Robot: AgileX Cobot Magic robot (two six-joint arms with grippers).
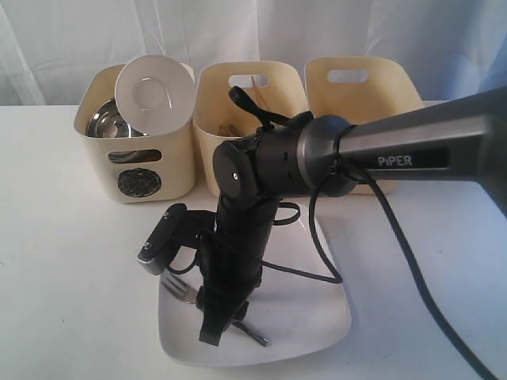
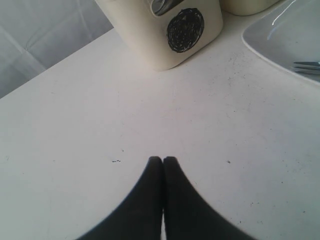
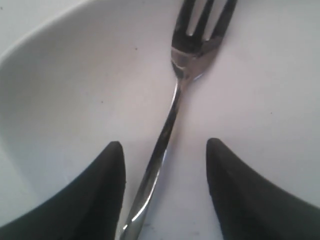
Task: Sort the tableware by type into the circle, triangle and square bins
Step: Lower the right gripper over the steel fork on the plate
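A white square plate [image 1: 301, 317] lies at the table's front with a metal fork [image 1: 179, 288] on it. My right gripper [image 1: 225, 328] reaches down onto the plate. In the right wrist view it [image 3: 165, 145] is open, and the fork's [image 3: 176, 100] handle runs between the fingers, nearer one of them, over the plate [image 3: 75, 100]. My left gripper [image 2: 163, 159] is shut on nothing above bare table, short of the circle bin [image 2: 185, 30]. The circle bin [image 1: 139, 178] holds a steel bowl [image 1: 109, 123] and a tilted small white bowl [image 1: 154, 93].
The middle bin [image 1: 245, 95] shows wooden sticks inside; its mark is hidden by the right arm. The right bin [image 1: 364, 91] stands behind the arm [image 1: 412, 150]. The arm's cable [image 1: 396, 245] trails over the table. The plate's edge [image 2: 280, 45] and fork tines [image 2: 306, 68] show in the left wrist view.
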